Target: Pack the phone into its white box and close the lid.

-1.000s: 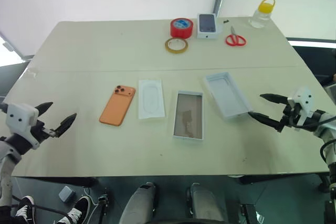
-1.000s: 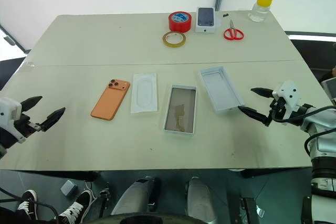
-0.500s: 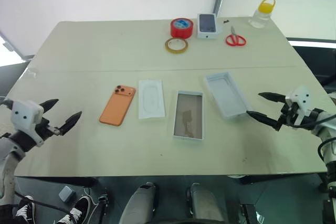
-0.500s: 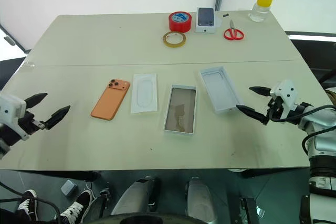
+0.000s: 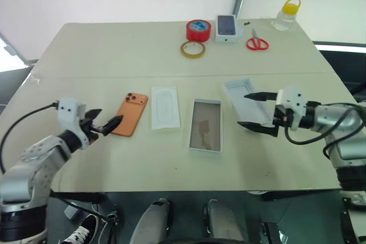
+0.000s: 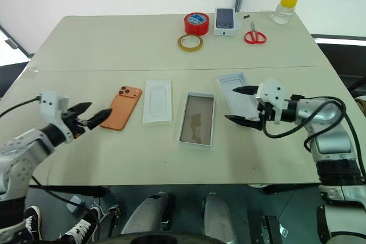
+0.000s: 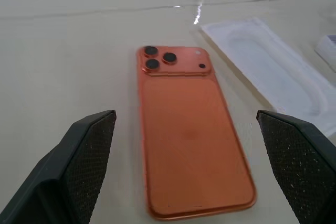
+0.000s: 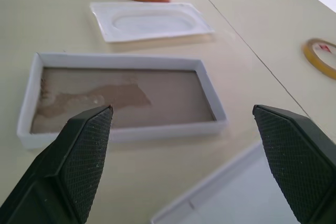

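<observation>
No writing or brand is legible to me anywhere on the table [image 5: 86, 55]; the print on the small white box [image 5: 226, 28] at the far edge is a dark phone picture, nothing more I can read.

Count: one phone [image 5: 129, 115], orange, face down, three lenses on the camera block at its far end, lying left of centre. One flat white card [image 5: 164, 107] with an oval outline just right of it. One white box [image 5: 205, 125], open, brownish floor up, at centre. One lid [image 5: 247, 102], inner face up, right of the box and angled. Two tape rolls at the far edge: a red roll [image 5: 198, 30] and a flatter tan roll [image 5: 192, 50] just in front of it. One pair of red-handled scissors [image 5: 257, 42]. One clear bottle [image 5: 285, 14] with a yellow cap, far right.

My left gripper [image 5: 104, 124] sits just left of the phone's near end, fingers spread wide, holding nothing; in its wrist view the phone lies between the two pads. My right gripper [image 5: 254, 110] hangs over the lid's near end, fingers also spread, empty. Neither touches anything.
</observation>
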{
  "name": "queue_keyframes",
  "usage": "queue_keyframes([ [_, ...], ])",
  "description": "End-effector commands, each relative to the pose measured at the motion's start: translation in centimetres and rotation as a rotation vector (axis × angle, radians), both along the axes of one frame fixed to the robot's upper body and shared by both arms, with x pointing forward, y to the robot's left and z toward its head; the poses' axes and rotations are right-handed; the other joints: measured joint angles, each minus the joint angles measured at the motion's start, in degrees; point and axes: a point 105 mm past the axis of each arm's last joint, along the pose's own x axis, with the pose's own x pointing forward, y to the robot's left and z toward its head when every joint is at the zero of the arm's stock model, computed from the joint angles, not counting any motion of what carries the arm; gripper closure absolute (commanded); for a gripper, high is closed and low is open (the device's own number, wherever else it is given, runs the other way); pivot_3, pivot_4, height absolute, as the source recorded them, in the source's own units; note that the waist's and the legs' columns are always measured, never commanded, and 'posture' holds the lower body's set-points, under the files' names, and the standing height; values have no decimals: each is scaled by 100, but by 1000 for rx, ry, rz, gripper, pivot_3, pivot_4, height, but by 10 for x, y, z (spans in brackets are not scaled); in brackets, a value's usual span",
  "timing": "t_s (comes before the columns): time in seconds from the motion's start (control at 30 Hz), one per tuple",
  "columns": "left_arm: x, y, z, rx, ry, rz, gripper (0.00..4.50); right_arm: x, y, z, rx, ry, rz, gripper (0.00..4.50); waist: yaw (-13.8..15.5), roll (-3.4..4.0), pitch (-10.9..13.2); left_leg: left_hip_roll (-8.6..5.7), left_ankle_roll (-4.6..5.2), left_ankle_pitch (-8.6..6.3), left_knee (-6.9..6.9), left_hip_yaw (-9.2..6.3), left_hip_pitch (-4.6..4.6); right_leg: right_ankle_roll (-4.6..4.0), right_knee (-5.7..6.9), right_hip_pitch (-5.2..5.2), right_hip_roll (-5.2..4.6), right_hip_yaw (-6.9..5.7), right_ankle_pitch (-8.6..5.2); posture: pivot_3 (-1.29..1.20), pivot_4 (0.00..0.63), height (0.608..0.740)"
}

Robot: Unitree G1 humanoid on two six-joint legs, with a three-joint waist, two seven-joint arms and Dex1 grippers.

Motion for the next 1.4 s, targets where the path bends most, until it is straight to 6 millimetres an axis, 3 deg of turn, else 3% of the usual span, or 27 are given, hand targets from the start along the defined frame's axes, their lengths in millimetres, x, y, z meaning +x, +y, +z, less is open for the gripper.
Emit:
queue_keyframes([
  [0.03, 12, -26, 9, -110, 59, -33, 0, 2, 7, 10, 14, -42, 21, 39, 2, -7, 2, 0, 0, 0, -1, -1, 0, 0, 0, 0, 0, -1, 0, 0, 150, 740],
  [0.17, 18, -58, 3, -161, 180, -83, 0, -2, 14, 6, -7, -39, 66, 39, 7, -18, 8, -4, -3, 2, 2, -5, -5, 2, -3, 0, -1, -6, 0, 0, 150, 740],
  [0.5, 29, -80, -12, -400, 308, -86, 0, 1, 15, 6, 15, -50, 50, 39, 2, -18, 8, 0, -17, 10, 4, -4, 0, 1, 6, 1, 7, -2, 1, 0, 150, 740],
  [0.77, 40, -79, -23, -447, 350, -42, 0, 0, 15, 3, 27, -57, 33, 39, 4, -20, 8, -3, -39, 23, 5, -3, 1, 2, 3, 6, 4, -4, 1, 0, 150, 740],
  [1.03, 52, -90, -24, -522, 387, -47, 0, 2, 19, 4, 45, -72, 27, 39, 5, -21, 6, -4, -40, 23, 6, -4, 1, 2, 3, 8, 3, -5, 1, 0, 150, 740],
  [1.13, 50, -91, -28, -517, 409, -56, 845, 3, 18, 5, 47, -76, 21, 0, 4, -21, 6, -4, -40, 24, 6, -4, 2, 2, 3, 8, 3, -5, 1, 0, 150, 740],
  [1.37, 46, -85, -41, -488, 448, -39, 4439, 4, 18, 7, 55, -89, 6, 0, 2, -12, 1, -4, -40, 24, 5, -4, 3, 2, 3, 8, 3, -4, 1, 0, 150, 740],
  [1.4, 46, -85, -41, -494, 450, -39, 4439, 5, 18, 8, 58, -91, 5, 0, -5, -11, -1, -4, -40, 24, 5, -4, 6, 2, 3, 11, 3, -4, 1, 0, 150, 740],
])
